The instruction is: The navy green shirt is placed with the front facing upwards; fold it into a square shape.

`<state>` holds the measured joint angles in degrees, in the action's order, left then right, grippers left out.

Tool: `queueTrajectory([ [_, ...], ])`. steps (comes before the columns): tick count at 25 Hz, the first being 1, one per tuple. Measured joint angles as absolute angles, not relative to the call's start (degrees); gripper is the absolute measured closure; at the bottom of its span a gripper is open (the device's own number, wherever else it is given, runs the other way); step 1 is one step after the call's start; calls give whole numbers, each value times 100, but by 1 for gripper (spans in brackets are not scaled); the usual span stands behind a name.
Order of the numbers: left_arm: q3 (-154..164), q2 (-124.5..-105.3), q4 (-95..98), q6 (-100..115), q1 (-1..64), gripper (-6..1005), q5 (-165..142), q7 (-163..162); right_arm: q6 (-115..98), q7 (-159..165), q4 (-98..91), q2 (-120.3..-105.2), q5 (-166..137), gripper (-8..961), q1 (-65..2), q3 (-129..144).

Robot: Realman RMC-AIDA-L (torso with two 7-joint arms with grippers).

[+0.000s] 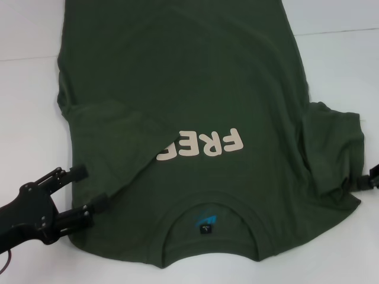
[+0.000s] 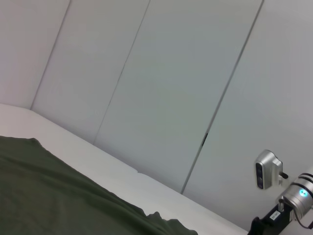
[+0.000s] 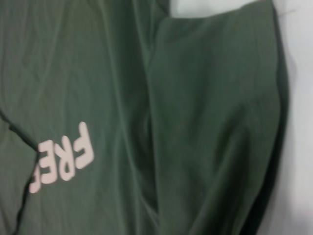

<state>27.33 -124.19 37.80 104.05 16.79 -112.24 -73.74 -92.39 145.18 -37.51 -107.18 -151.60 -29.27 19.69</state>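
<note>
The navy green shirt [image 1: 195,100] lies spread front-up on the white table [image 1: 29,94], collar toward the robot and hem running off the far edge of the head view. Its left sleeve is folded in over the chest – the flap covers part of the cream print [image 1: 204,145], so only "FRE" shows. The blue neck label [image 1: 205,223] sits inside the collar. The left gripper [image 1: 89,189] is raised above the near left corner of the shirt, jaws apart, one fingertip over the flap and the other right at the folded sleeve's edge. The right gripper [image 1: 362,182] only pokes in at the right edge by the bunched right sleeve, touching it – I can't tell how its jaws stand.
</note>
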Motion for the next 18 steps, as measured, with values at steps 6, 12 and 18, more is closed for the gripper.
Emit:
queueTrajectory([
  [6, 2733, -12419, 3783, 10422, 1685, 133, -11224, -7374, -9571, 14539, -4063, -10689, -14808, 922, -2946, 1992],
  [12, 2710, -12419, 3800, 10424, 1684, 135, -11224, -7374, -9700, 14522, -4108, -10721, -14629, 915, -3006, 1995],
  [18, 2660, -12419, 3806, 10424, 1676, 136, -11224, -7374, -9689, 14478, -4076, -10852, -14601, 909, -3242, 2008],
])
